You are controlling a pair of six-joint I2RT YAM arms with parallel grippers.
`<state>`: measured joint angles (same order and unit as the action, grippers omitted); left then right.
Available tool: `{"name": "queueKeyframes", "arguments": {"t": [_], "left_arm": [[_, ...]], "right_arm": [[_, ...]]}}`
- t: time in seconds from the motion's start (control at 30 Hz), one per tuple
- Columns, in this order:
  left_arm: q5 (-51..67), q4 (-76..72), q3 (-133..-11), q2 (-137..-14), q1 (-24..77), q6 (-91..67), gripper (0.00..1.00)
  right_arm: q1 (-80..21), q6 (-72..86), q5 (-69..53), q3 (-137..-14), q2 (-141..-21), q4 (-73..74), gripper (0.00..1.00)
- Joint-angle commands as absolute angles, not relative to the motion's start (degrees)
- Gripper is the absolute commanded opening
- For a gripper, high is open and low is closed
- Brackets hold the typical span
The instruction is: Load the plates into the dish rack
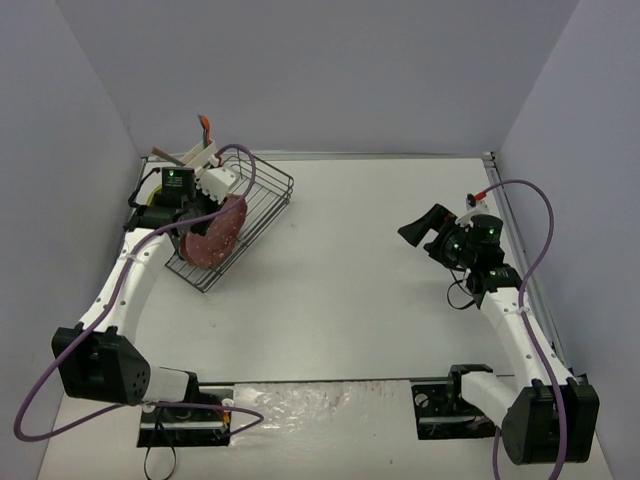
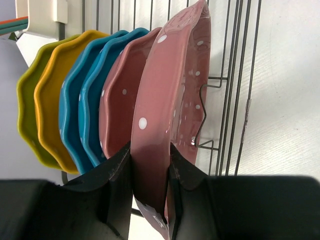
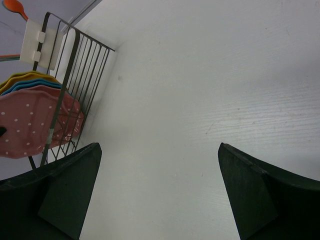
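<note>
My left gripper (image 2: 151, 165) is shut on the rim of a pink dotted plate (image 2: 170, 100) and holds it on edge inside the dark wire dish rack (image 1: 262, 205). Behind it stand another pink plate (image 2: 122, 95), two teal blue plates (image 2: 82, 95), a yellow plate and a green plate (image 2: 42, 95), all upright in a row. In the top view the held pink plate (image 1: 213, 232) is at the rack's near end. My right gripper (image 3: 159, 190) is open and empty, above the bare table at the right (image 1: 425, 228).
A white utensil caddy (image 1: 205, 165) with an orange utensil (image 1: 204, 125) sits at the rack's far corner. The rack also shows at the left of the right wrist view (image 3: 65, 90). Grey walls enclose the white table (image 1: 360, 280).
</note>
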<state>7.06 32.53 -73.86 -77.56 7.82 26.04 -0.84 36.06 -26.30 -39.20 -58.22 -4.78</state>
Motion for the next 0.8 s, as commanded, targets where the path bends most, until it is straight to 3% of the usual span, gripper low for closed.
{"name": "queueKeyframes", "arguments": {"t": [0.0,0.37,0.77], "left_arm": [[8.94,21.08,-75.09,-75.49,6.56,28.17,0.00],[10.22,18.89,-70.46,-77.73,5.48,26.86,0.04],[7.57,17.50,-68.91,-76.73,5.28,25.43,0.48]], "right_arm": [[-1.30,36.74,-28.04,-39.13,-58.80,-9.89,1.00],[-1.23,36.83,-28.18,-38.73,-58.77,-10.11,1.00],[-1.24,36.65,-27.69,-39.29,-58.89,-10.10,1.00]]}}
